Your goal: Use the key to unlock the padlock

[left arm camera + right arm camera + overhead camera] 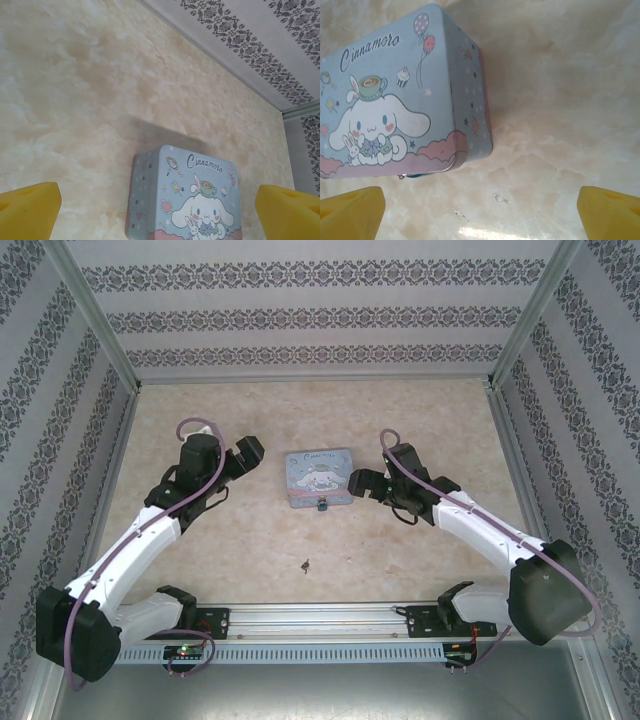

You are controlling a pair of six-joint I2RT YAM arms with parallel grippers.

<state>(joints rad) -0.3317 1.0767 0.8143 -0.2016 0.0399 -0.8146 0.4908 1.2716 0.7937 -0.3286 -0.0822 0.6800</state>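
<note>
The tiny teal padlock (322, 505) hangs at the near edge of the pale blue cartoon tin (318, 476). In the right wrist view it is just a teal sliver (415, 175) under the tin's rim (395, 100). The key (304, 564) lies as a small dark sliver on the table, nearer the arm bases and apart from both grippers. My left gripper (246, 451) hovers open left of the tin, its yellow fingertips (27, 210) wide apart with the tin (185, 195) ahead. My right gripper (361, 481) is open just right of the tin, holding nothing.
The beige marbled tabletop (420, 430) is fenced by patterned walls (300, 315) at the back and on both sides. A metal rail (320, 618) runs along the near edge between the arm bases. A few small scuffs (500, 198) mark the surface near the right gripper.
</note>
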